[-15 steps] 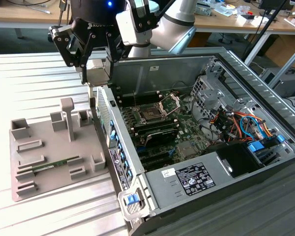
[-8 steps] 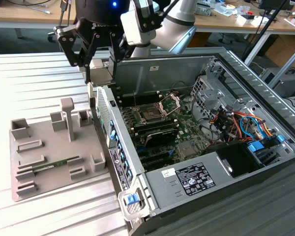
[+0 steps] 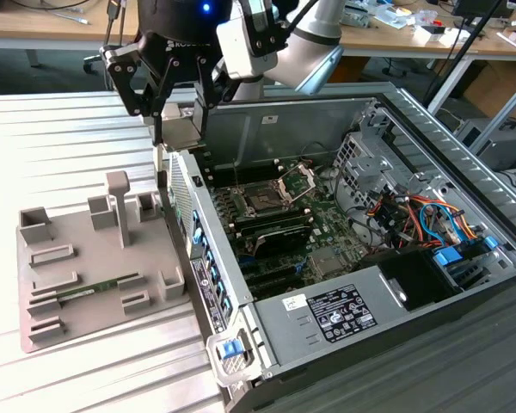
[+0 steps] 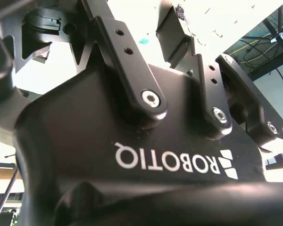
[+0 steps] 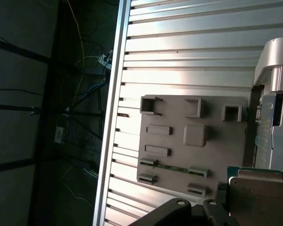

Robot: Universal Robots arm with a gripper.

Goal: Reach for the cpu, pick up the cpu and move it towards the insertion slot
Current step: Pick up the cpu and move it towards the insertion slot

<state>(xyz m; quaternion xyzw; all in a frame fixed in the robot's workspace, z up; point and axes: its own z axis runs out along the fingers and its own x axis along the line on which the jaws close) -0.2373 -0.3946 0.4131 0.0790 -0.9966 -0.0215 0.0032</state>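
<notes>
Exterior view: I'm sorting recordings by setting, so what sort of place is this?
Probably a robotics lab bench: an open computer case sits on a ribbed metal table beside a grey fixture tray, with cluttered wooden desks behind.

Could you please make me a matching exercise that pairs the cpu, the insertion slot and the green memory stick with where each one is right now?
Things:
1. cpu
2. insertion slot
3. memory stick

Places:
A. lying on the grey tray
B. on the board inside the open computer case
C. gripped in the pincer, up in the air

Pairs: 1-C, 2-B, 3-A.
</notes>
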